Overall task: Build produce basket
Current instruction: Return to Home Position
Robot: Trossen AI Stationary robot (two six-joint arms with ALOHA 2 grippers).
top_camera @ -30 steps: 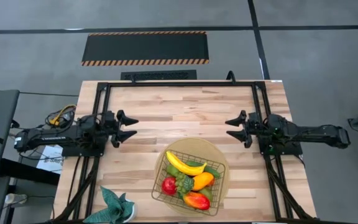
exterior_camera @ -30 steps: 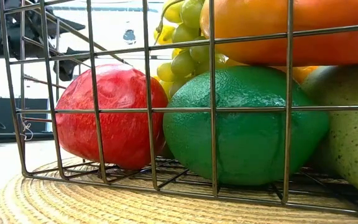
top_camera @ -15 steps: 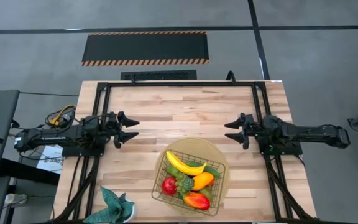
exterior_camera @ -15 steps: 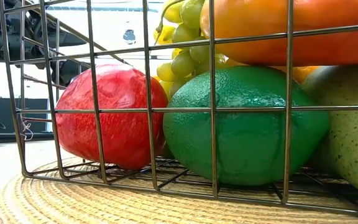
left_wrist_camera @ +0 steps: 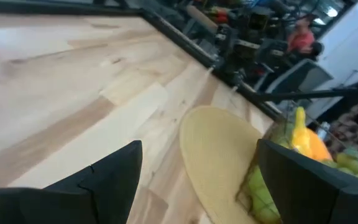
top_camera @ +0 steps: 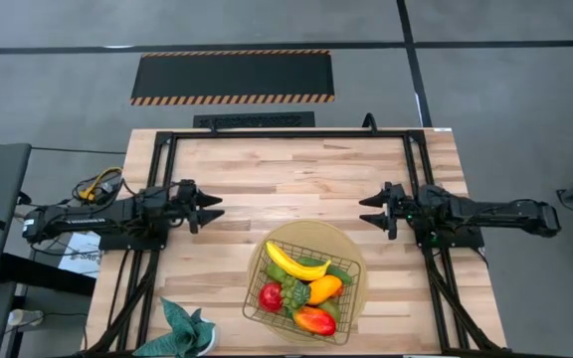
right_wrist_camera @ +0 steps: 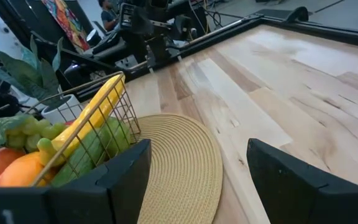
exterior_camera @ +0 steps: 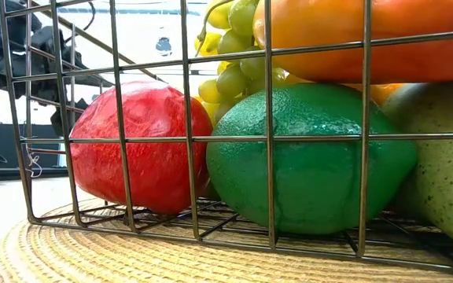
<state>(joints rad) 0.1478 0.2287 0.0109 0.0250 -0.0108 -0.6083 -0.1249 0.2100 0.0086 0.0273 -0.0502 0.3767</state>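
At left-centre of the overhead frame, your left tool [top_camera: 212, 207] has rolled at the wrist since a second ago. Its fingers stand apart with nothing between them. Lower centre on the desk [top_camera: 286, 164], the wire basket [top_camera: 251, 290] sits unmoved on the round woven mat [top_camera: 344, 245], holding the banana [top_camera: 296, 266], grapes [top_camera: 293, 293], red apple [top_camera: 271, 296] and mango [top_camera: 314, 320]. At right-centre, the right tool [top_camera: 367, 211] has barely shifted and is likewise spread and empty. You can take the loading as finished, with both arms parking.
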